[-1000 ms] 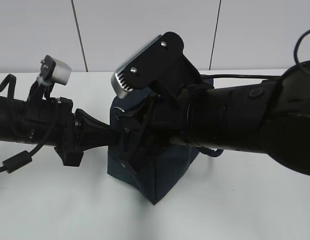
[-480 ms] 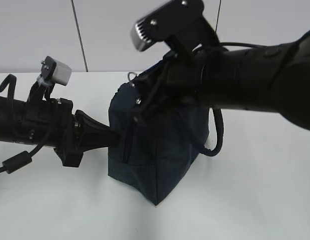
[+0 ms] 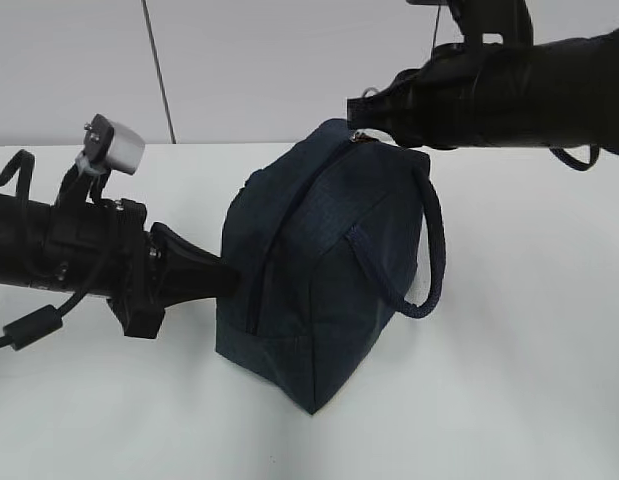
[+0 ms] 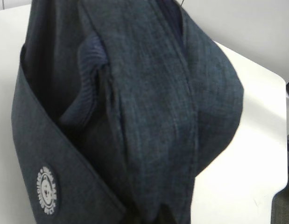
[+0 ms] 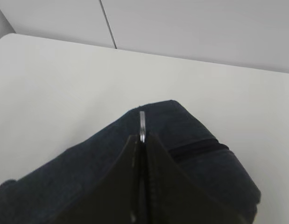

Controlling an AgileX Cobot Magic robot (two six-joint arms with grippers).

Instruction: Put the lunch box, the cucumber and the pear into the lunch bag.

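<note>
The boxy navy lunch bag (image 3: 319,270), of coarse woven fabric with a thick ribbed rope handle (image 3: 429,250), stands partly unzipped on the smooth white table (image 3: 509,400). The left gripper (image 3: 229,280) pinches the fabric at the bag's side. The right gripper (image 5: 142,140), above the top corner, is clamped on the thin metal ring pull (image 5: 142,123).

White table (image 3: 509,400) w/ pale panelled wall (image 3: 289,60) behind, dark vertical seams.
</note>
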